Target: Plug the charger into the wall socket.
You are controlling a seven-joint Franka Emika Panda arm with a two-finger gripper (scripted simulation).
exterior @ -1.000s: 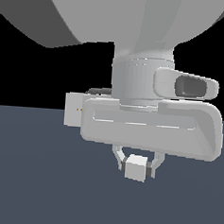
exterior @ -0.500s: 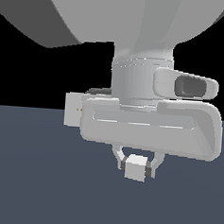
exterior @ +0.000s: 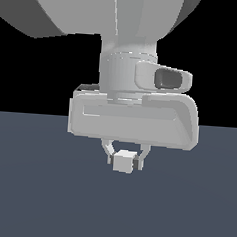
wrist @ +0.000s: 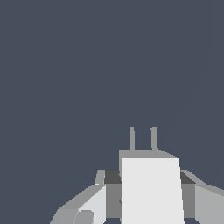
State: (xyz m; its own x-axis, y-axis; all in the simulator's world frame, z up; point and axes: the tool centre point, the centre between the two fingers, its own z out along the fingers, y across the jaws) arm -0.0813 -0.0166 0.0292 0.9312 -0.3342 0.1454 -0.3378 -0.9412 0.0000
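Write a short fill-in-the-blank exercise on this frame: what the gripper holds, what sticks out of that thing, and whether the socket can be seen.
1. The gripper is shut on the ____.
2. In the wrist view, ____ thin prongs stick out of the charger.
3. The wall socket appears in ____ of the two current views.
4. In the exterior view, the charger sits ____ the gripper's two fingers.

Missing words: charger; two; neither; between

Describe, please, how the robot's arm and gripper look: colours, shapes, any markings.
The arm is plain light grey-white, with a rounded cylindrical wrist and a wide, rounded hand block. A dark-lensed camera housing sits on its side. The gripper has two short grey fingers. No cables or markings show.
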